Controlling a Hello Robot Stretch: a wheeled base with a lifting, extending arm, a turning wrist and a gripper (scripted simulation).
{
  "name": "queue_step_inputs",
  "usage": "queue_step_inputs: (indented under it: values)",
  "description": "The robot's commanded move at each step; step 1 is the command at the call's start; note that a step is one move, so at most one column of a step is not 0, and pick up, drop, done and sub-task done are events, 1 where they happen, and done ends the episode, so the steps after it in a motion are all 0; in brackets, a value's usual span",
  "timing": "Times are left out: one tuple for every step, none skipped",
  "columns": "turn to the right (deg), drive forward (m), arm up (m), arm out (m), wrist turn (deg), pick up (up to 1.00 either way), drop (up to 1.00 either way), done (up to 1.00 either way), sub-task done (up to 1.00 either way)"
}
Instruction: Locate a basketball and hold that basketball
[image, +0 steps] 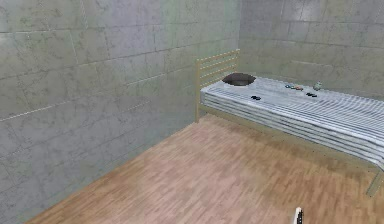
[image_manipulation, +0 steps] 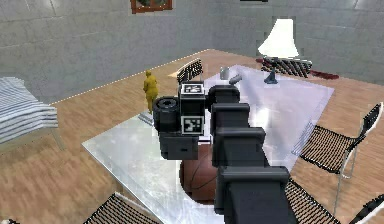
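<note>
The search looks finished, and the step in hand is the reach. In the arm side view the arm (image_manipulation: 245, 170) extends over a glass table (image_manipulation: 125, 150). A brown-orange rounded shape, which I take for the basketball (image_manipulation: 201, 182), shows hard against the arm's left side, at about 5 o'clock from the gripper (image_manipulation: 168, 122). Whether the ball rests on the glass or beneath it cannot be told, nor whether the gripper has anything in its grasp. The next move probably calls for bringing the fingers back and down to the ball, clear of the yellow figurine (image_manipulation: 150, 90) at 11 o'clock. Being round, the ball has no long axis and points no way, so any approach angle serves.
</note>
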Motion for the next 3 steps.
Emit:
queue_step_inputs:
  values:
    - [0.0,0.0,0.0,0.0,21.0,0.0,0.0,0.0,0.0]
    - [0.0,0.0,-0.3,0.0,0.0,0.0,0.0,0.0,0.0]
    - [0.0,0.0,0.0,0.0,0.0,1.0,0.0,0.0,0.0]
